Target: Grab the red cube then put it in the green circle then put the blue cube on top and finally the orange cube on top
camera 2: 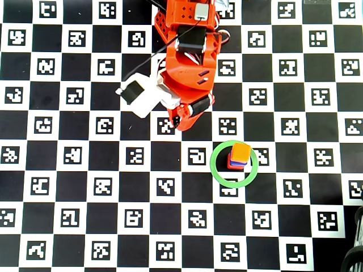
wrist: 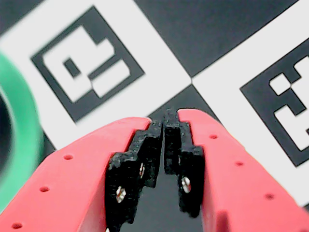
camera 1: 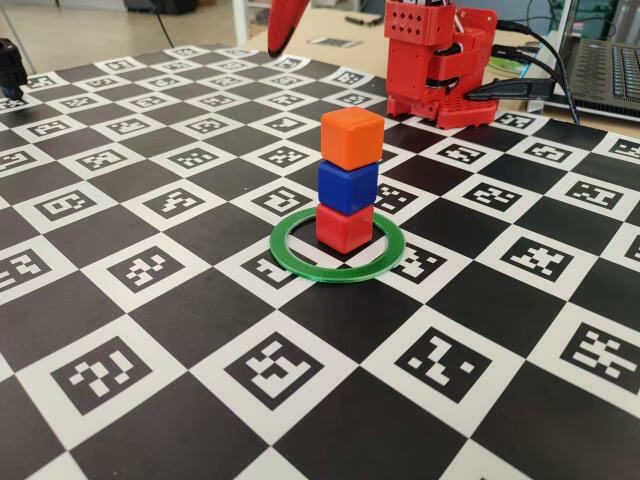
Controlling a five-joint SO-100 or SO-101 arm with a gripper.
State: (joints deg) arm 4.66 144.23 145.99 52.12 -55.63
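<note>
The red cube (camera 1: 345, 228) stands inside the green circle (camera 1: 300, 262). The blue cube (camera 1: 348, 187) sits on it and the orange cube (camera 1: 352, 137) is on top, turned slightly. In the overhead view the orange cube (camera 2: 241, 152) hides most of the stack inside the green circle (camera 2: 218, 173). My gripper (camera 2: 182, 126) is up and to the left of the ring in that view, clear of the stack. In the wrist view my gripper (wrist: 166, 118) is shut and empty above the board, with part of the green circle (wrist: 24, 121) at the left edge. Its tip (camera 1: 272, 48) hangs at the top of the fixed view.
The arm's red base (camera 1: 440, 60) stands at the far edge of the checkered marker board (camera 1: 150, 330). A laptop (camera 1: 610, 70) and cables lie behind it on the right. A black object (camera 1: 8, 65) sits at the far left edge.
</note>
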